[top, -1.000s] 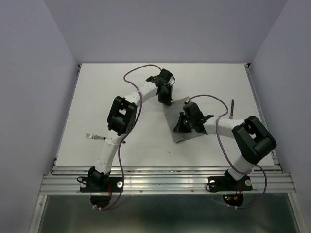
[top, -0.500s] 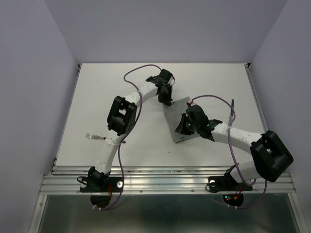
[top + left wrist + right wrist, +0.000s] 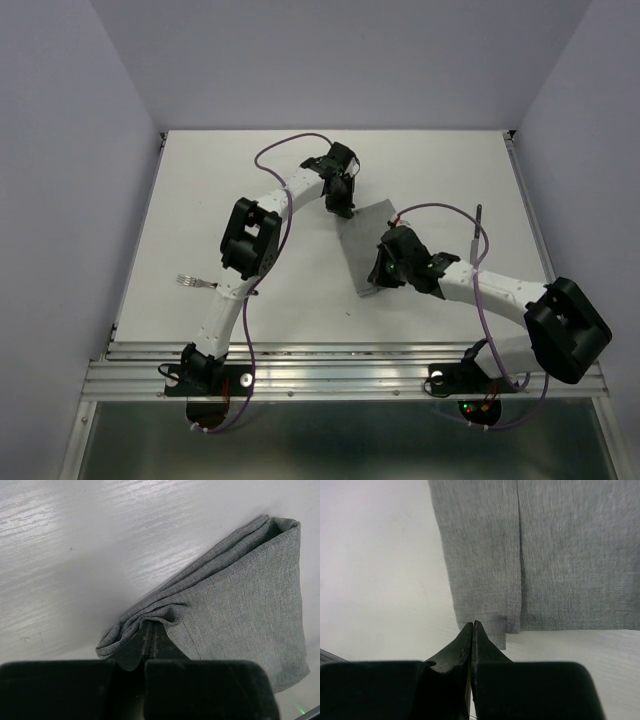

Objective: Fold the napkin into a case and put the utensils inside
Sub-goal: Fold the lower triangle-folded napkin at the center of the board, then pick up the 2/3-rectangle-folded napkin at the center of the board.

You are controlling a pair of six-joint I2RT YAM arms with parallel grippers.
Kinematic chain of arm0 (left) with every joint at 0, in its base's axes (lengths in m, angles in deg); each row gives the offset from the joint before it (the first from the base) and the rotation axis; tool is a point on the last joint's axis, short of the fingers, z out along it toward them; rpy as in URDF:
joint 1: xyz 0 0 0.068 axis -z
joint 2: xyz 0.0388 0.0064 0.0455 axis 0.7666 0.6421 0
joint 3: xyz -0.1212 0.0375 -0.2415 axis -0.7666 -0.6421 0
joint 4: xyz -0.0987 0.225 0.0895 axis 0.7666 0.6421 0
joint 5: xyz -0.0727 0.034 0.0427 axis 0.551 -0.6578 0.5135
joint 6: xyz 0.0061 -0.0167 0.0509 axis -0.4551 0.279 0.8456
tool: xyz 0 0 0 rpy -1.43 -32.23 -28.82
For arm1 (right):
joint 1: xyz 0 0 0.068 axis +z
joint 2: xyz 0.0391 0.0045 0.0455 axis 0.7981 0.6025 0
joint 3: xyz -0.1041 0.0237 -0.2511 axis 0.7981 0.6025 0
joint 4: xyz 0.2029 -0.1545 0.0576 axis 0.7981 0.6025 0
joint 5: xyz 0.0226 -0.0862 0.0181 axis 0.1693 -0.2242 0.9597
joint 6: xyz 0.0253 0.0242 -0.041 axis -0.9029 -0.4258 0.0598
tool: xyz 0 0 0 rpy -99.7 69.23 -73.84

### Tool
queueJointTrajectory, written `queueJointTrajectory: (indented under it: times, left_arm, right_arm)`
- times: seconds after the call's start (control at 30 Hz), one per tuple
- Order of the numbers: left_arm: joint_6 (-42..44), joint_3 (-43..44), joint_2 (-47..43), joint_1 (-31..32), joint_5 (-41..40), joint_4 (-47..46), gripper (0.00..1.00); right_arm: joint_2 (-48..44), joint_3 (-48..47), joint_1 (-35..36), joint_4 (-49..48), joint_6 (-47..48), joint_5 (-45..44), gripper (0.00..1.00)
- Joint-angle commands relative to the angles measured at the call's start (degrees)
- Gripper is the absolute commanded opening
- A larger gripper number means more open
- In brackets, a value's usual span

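Left tool (image 3: 149,630) is pinching a bunched corner of the napkin (image 3: 240,610), which is lying layered mid-bench (image 3: 200,200). The right tool (image 3: 472,625) is moving pressed together at its near edge, and we cannot tell whether it is catching cloth. We are judging the folding unfinished: next calls for flattening a narrow case, with the fork (image 3: 195,282) and other utensil (image 3: 478,222) lying well apart.

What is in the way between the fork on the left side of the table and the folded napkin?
Only the left arm: it crosses above the straight line from the fork to the napkin. The table between them looks bare.
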Motion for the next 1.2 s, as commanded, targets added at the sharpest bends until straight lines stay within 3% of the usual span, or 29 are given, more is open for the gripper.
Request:
queueJointTrajectory:
  times: [0.0, 0.3, 0.4, 0.63, 0.83, 1.17]
  left_arm:
    - [1.6, -1.4, -3.2, 0.1, -0.7, 4.2, 0.0]
    - [1.8, 0.6, -6.5, 0.1, -1.6, 4.8, 0.0]
    - [1.9, 1.4, -7.4, 0.1, -1.9, 5.3, 0.01]
    - [2.5, 1.6, -10.8, 0.2, -4.3, 5.9, 0.14]
    - [2.5, 1.9, -10.9, 0.1, -5.3, 7.0, 0.19]
    - [2.7, -2.6, -14.2, -2.3, -7.7, 8.4, 0.18]
  right_arm:
    - [-3.8, -5.5, 0.2, 3.1, 2.2, -7.5, 0.01]
    - [10.2, -5.1, 0.2, -2.6, 0.8, -4.4, 0.01]
    - [9.5, -5.6, 0.2, -2.0, 0.8, -4.3, 0.01]
    - [4.0, -11.8, 0.2, -0.1, 3.0, -6.1, 0.01]
    - [12.9, -18.2, 0.2, -4.1, 3.6, -6.6, 0.01]
    - [24.7, -22.1, -0.3, -7.4, 8.0, -7.8, 0.01]
